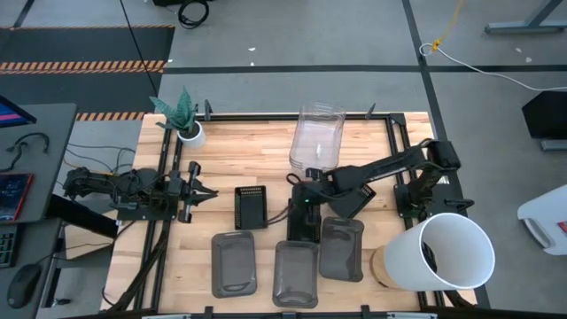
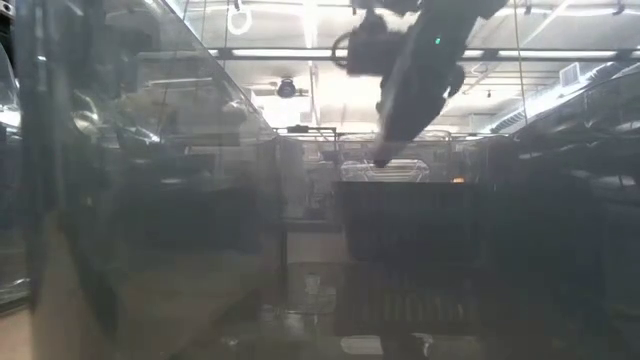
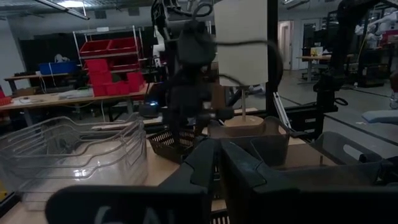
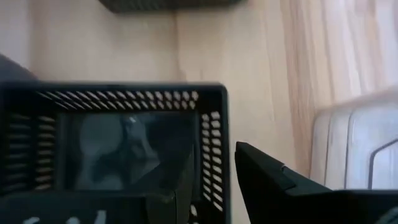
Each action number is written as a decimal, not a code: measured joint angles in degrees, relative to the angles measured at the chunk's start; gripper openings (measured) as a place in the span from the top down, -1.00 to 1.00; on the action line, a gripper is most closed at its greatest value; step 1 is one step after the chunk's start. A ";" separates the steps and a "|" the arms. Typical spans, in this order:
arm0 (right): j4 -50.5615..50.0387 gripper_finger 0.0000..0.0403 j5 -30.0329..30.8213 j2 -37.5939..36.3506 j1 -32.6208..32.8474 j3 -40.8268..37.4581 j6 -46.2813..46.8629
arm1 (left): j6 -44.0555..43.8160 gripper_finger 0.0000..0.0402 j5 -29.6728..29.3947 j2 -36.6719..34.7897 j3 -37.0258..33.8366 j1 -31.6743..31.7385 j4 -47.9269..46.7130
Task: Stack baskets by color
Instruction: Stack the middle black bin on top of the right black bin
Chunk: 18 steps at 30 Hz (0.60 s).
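Three clear baskets are nested in a stack at the table's far middle. One black slotted basket lies left of centre and another beside it. Three dark grey baskets lie in a row near the front. My right gripper points steeply down over the second black basket's far end, open. In the right wrist view, one finger is above the basket and one above the table outside. My left gripper waits shut at the table's left side. My right gripper is still above the far end wall of the black slotted basket. Both fingers are still above the rim. Neither finger touches the wall. The basket lies flat on the table.
A lamp with a big white shade stands upright at the near right corner. A white plant pot stands at the far left. A further dark shape lies partly under my right arm. Bare wood shows between the clear stack and the black baskets.
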 joint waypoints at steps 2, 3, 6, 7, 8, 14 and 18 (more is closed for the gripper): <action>-2.97 0.35 0.16 1.93 -0.52 2.63 -0.29 | 0.00 0.87 0.01 0.01 0.00 0.00 -0.11; -4.35 0.34 0.26 2.80 -0.68 3.87 -0.85 | 0.00 0.87 0.01 0.02 0.00 0.00 -0.05; -7.61 0.27 0.90 5.14 -0.97 7.29 -2.33 | 0.00 0.86 -0.01 0.01 0.00 0.00 -0.07; -8.70 0.24 0.84 5.77 -1.11 8.35 -2.79 | -0.01 0.85 0.00 0.00 -0.01 0.00 -0.05; -9.57 0.22 0.69 6.32 -1.23 9.17 -3.03 | 0.00 0.85 0.01 0.00 -0.01 0.00 -0.04; -11.08 0.17 -0.52 9.40 -1.53 10.04 -4.22 | -0.02 0.82 -0.01 0.02 -0.01 0.00 -0.04; -11.63 0.18 -0.50 11.47 -1.53 9.98 -4.66 | 0.00 0.84 0.01 0.00 0.00 0.00 -0.04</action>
